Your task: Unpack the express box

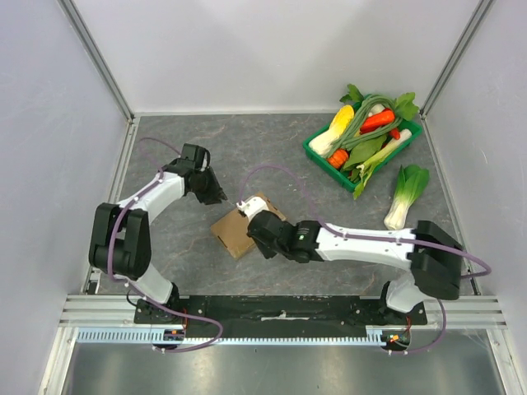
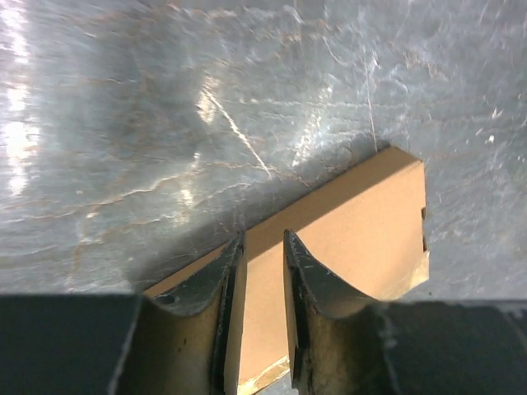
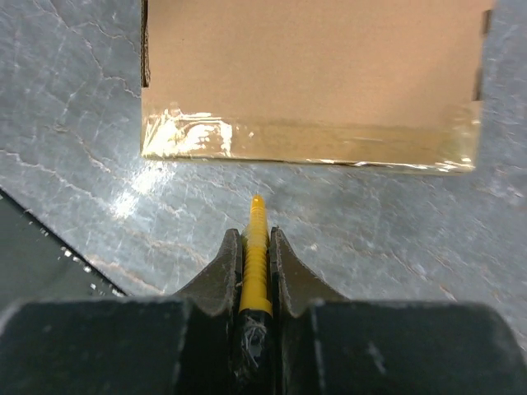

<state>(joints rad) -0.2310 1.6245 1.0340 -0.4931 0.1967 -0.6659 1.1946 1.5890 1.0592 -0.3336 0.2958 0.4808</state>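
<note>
The express box (image 1: 235, 231) is a flat plain brown cardboard box lying mid-table. My left gripper (image 1: 211, 192) hovers at its far-left edge. In the left wrist view the fingers (image 2: 263, 236) stand narrowly apart and empty, with the box (image 2: 362, 222) below them. My right gripper (image 1: 256, 222) is over the box's right side. In the right wrist view it (image 3: 254, 232) is shut on a yellow ridged cutter (image 3: 256, 251) whose tip points at the box's (image 3: 313, 74) taped near edge, a short gap away.
A green tray (image 1: 318, 156) heaped with vegetables stands at the back right. A loose bok choy (image 1: 405, 194) lies beside it. Grey walls enclose the table on three sides. The black base rail (image 3: 41, 247) shows at the lower left of the right wrist view.
</note>
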